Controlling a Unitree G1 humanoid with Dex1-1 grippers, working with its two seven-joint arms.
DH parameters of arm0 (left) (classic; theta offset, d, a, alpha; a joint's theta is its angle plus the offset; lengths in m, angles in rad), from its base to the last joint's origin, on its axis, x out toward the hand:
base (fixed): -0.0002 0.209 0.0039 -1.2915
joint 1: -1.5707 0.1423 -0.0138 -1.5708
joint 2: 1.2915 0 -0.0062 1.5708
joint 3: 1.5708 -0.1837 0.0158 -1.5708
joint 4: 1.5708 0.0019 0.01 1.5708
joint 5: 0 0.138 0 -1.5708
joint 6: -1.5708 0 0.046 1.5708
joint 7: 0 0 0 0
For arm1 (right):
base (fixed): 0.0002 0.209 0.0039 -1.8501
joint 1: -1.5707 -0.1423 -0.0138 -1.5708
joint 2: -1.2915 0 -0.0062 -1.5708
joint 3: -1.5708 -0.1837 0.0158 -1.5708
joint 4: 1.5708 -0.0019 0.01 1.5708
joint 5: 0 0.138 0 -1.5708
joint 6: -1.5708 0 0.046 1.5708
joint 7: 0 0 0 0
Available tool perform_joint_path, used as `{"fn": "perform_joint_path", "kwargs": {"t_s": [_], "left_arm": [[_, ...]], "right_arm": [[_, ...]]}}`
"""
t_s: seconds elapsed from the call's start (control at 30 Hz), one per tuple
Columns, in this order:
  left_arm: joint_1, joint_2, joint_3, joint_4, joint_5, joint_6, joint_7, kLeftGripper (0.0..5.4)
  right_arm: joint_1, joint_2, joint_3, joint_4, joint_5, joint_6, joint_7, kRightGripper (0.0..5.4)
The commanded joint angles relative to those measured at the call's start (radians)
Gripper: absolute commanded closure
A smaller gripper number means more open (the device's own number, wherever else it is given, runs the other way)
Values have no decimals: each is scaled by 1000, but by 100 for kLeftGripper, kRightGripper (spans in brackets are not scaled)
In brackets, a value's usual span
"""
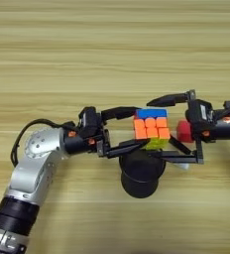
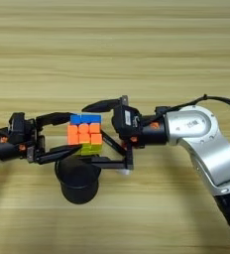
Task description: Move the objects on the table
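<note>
The puzzle cube (image 1: 151, 127) sits just above the rim of the mesh cup (image 1: 142, 174), pinched between the fingers of the left gripper (image 1: 130, 130). The right gripper (image 2: 94, 133) reaches in from the other side with fingers spread wide around the cube, not gripping it. This looks like a handover or a joint lift; next, one gripper must take the cube alone. Visible: one puzzle cube, one red cube (image 1: 184, 131), one cup.

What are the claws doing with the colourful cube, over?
Left claw gripping puzzle cube above mesh cup. Right claw open around it. Red cube behind right claw.
</note>
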State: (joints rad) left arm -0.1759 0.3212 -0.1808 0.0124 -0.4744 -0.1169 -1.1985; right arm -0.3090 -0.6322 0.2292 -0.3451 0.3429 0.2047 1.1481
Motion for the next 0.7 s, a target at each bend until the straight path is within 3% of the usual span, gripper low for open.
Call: {"fn": "perform_joint_path", "kwargs": {"t_s": [0.03,0.23,0.37,0.53,0.7], "left_arm": [[-15,-1,3,2,13,-10,4,213],[-32,-7,44,20,-11,-11,25,213],[-36,-1,81,61,-1,-33,37,213],[-62,3,172,174,-21,-61,56,213],[-94,2,228,332,0,-103,63,213]], "right_arm": [[-11,-13,-37,-11,21,-5,-2,0],[-10,-21,-112,-13,68,0,-15,0],[-2,-24,-158,-6,83,-7,-22,0],[13,-32,-226,5,103,-19,-38,0],[29,-29,-259,16,109,-32,-53,0]]}}
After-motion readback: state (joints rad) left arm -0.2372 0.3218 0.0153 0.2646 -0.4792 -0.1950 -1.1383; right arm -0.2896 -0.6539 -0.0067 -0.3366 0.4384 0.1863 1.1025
